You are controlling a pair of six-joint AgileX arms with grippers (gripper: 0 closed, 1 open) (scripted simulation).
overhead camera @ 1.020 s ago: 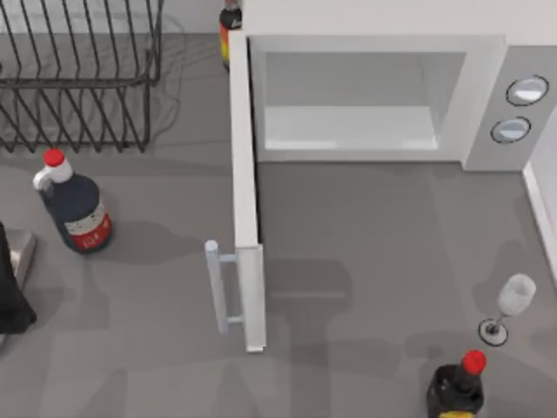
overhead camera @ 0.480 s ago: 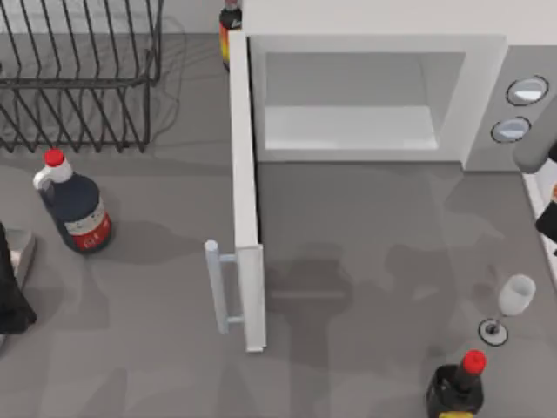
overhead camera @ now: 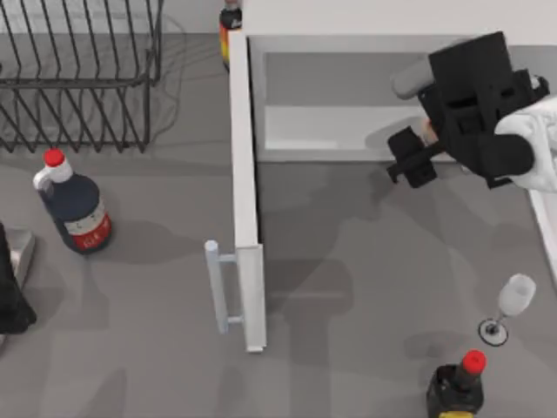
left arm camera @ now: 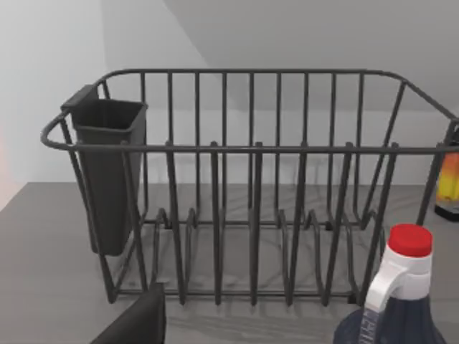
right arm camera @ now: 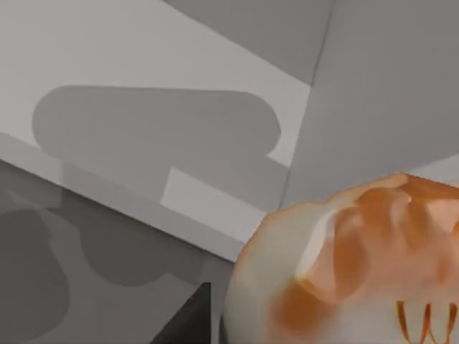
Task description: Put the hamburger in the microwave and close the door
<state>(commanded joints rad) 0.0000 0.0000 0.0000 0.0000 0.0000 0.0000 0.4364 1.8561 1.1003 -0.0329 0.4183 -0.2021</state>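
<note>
Above the microwave's [overhead camera: 365, 52] open front, the right gripper [overhead camera: 418, 152] is closed around the hamburger [right arm camera: 344, 265], carrying it. The door [overhead camera: 245, 200] stands wide open. The left arm [overhead camera: 10, 296] is parked at the surface's left edge.

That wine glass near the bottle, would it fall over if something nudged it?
Probably yes: the wine glass stands on a thin stem over a small foot, so a nudge could tip it. Its round bowl might then roll, and it looks breakable.

Kitchen counter (rendered sim): microwave [overhead camera: 348, 96], dish rack [overhead camera: 78, 78], sauce bottles [overhead camera: 74, 209], wine glass [overhead camera: 509, 305].
</note>
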